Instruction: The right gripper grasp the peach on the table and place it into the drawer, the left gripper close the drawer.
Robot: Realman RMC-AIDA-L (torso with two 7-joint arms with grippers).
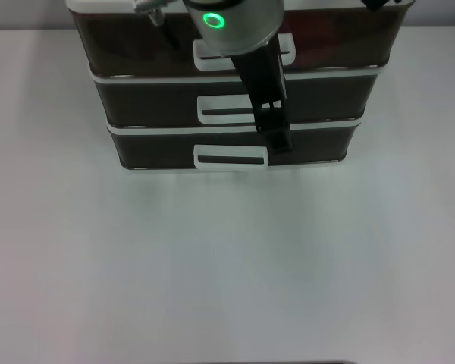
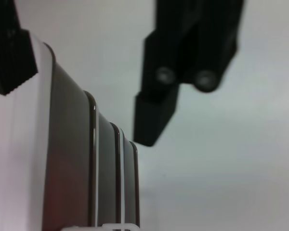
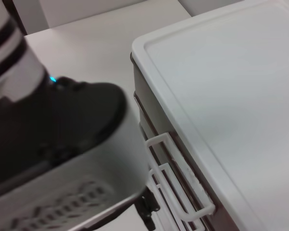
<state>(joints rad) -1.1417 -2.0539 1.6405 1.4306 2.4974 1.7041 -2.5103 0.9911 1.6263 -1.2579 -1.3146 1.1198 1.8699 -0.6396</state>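
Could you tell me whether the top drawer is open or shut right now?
Shut, or very nearly: in the head view the top drawer front lines up with the two below, handles stacked. The left tool hangs before them.

Looks like a robot lab test bench, not a home or shop. Evidence: plain white table (image 1: 227,265) with a single prop on it, a stack of three smoky-brown plastic drawers (image 1: 235,98) with white loop handles and a flat white lid (image 3: 241,86). A robot arm with a glowing green ring (image 1: 214,20) hangs right in front of the drawers. Bare pale wall behind the drawers.
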